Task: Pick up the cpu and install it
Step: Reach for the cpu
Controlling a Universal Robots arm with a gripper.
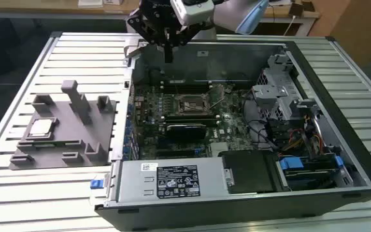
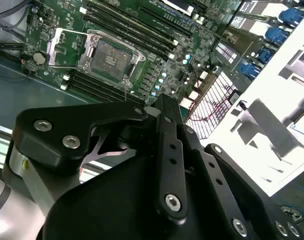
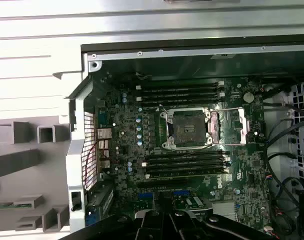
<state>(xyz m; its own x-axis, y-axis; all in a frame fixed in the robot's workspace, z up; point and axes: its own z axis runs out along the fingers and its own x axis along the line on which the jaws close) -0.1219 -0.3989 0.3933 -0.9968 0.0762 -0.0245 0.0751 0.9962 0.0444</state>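
We've got the gripper pinched shut, empty, top centre of the exterior view. The cpu sits well apart, lower left, flat on the grey fixture.

Open computer case on slatted table; grey fixture block just beside it.
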